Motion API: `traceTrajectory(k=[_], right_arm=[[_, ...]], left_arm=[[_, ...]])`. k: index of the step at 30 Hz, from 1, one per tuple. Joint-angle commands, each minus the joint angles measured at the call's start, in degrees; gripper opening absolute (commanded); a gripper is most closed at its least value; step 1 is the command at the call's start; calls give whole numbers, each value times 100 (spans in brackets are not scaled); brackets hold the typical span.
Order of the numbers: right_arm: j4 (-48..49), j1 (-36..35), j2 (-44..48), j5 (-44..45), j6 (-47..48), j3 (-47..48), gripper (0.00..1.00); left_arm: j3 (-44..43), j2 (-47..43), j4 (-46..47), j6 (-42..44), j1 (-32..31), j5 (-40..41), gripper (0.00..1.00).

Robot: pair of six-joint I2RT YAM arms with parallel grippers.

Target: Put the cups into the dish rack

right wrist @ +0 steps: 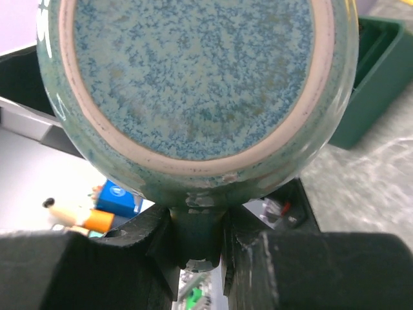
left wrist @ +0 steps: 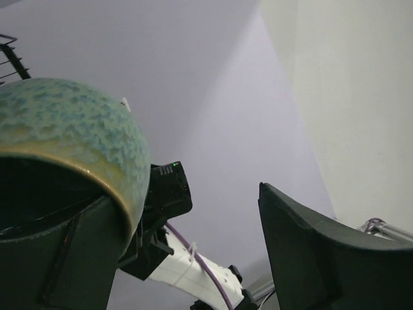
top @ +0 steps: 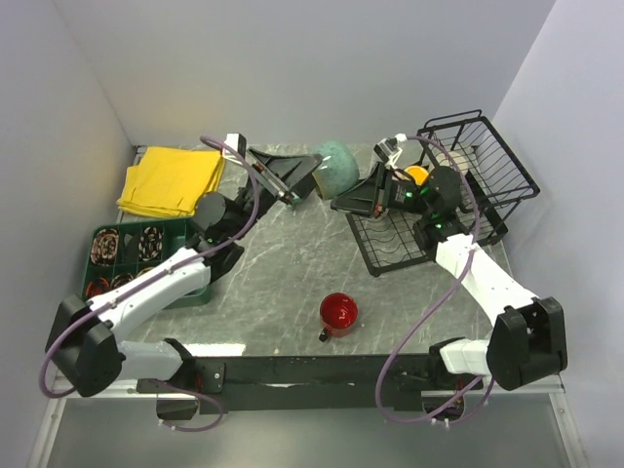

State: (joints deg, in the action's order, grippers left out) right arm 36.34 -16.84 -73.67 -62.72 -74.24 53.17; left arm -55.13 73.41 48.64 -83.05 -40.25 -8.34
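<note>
Grey-green speckled mug (top: 336, 166): lifted off the desk (top: 278, 278) at the back middle, lying on its side. Long axis roughly level, left to right; mouth towards the left tool (top: 300, 177), base towards the right wrist camera.
Right tool (right wrist: 197, 248): clenched on the mug's handle. Its arm reaches forward from the near right corner, the wrist turned left over the dish rack (top: 390, 255).
Left tool: released, jaws wide apart, one finger (left wrist: 64, 258) at the mug's rim. Its arm stretches diagonally from the near left corner.
Dish rack, black wire, right rear of desk: holds a yellow-orange item (top: 416, 175), possibly a mug, largely hidden by the arm.
Red mug (top: 338, 314): upright on the desk, near middle, mouth up.
Green compartment tray (top: 112, 231), left: dark round pieces in its cells.
Yellow cloth (top: 171, 180): folded, rear left.
</note>
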Motion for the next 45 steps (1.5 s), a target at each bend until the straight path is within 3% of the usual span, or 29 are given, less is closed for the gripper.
traceTrajectory(k=[1, 7, 11, 14, 20, 29, 45], right_arm=[[76, 392, 467, 120, 629, 45, 0], [-829, 691, 696, 128, 1542, 106, 0], [-2127, 752, 898, 356, 2866, 176, 0], [-3074, 779, 1144, 900, 3954, 220, 0], [-3834, 796, 1627, 2219, 5320, -95, 0], [-4073, 814, 1750, 3897, 6983, -632, 0], [-3722, 867, 1286, 5173, 8337, -1441, 0]], left_arm=[[99, -836, -397, 542, -18, -45, 87], [292, -1469, -1954, 1149, -18, 43, 91], [608, -2065, -2718, 1492, -18, 306, 91], [890, -2522, -3228, 1730, -18, 464, 91], [1461, -3445, -4020, 1906, -18, 798, 93], [2278, -4369, -4574, 1783, -18, 1080, 94], [2789, -4757, -4644, 1511, -9, 1203, 94]])
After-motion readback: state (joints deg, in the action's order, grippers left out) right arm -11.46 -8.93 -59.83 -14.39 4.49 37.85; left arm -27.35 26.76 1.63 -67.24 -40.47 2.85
